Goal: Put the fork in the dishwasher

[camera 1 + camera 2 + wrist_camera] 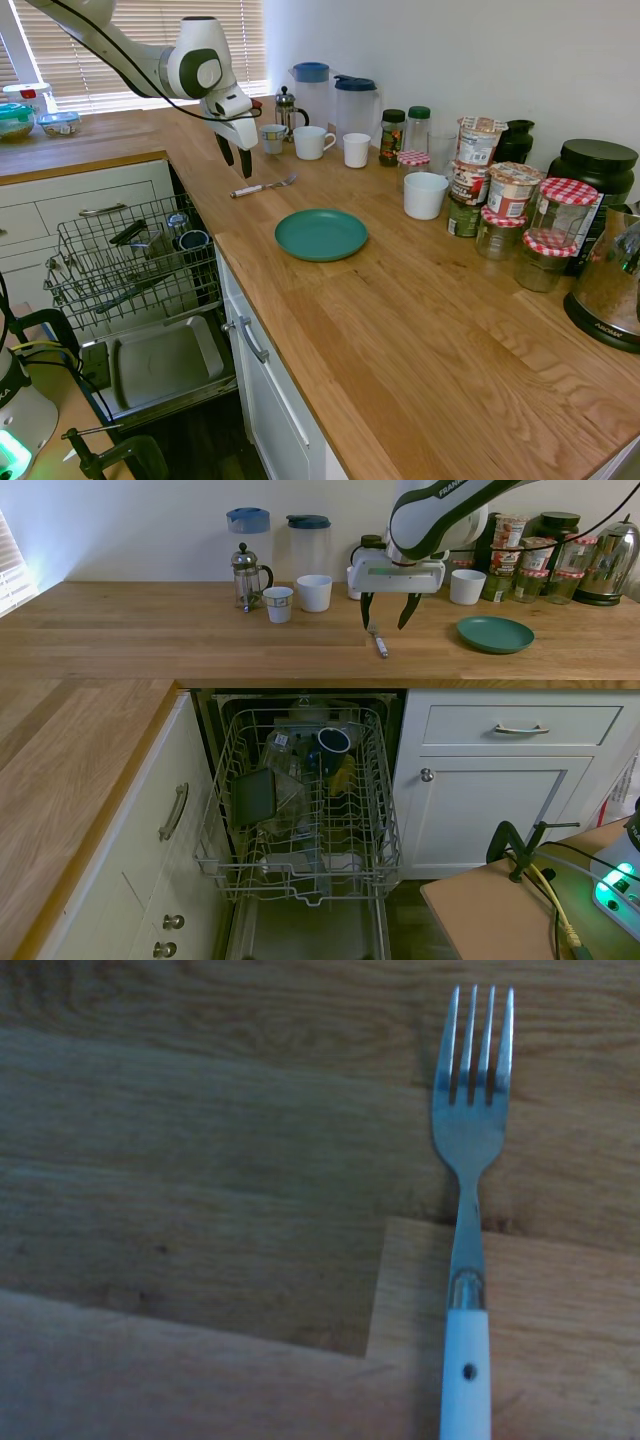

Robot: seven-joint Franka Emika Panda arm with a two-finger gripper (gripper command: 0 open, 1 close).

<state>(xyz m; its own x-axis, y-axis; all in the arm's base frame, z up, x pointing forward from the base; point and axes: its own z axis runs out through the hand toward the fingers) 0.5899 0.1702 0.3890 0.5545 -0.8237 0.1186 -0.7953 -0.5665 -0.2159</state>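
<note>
Wooden counter [420, 330] holds the fork [264, 186], upper centre of frame, untouched. Gripper [235, 160] hovers right above it, fingers spread, empty. Rack [130, 265], lower left, awaits; grasp and transfer remain.

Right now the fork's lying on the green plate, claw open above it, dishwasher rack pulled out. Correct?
Not quite. The fork lies on the bare wooden counter, apart from the green plate, as the first exterior view shows. The claw is open above it and the dishwasher rack is pulled out.
</note>
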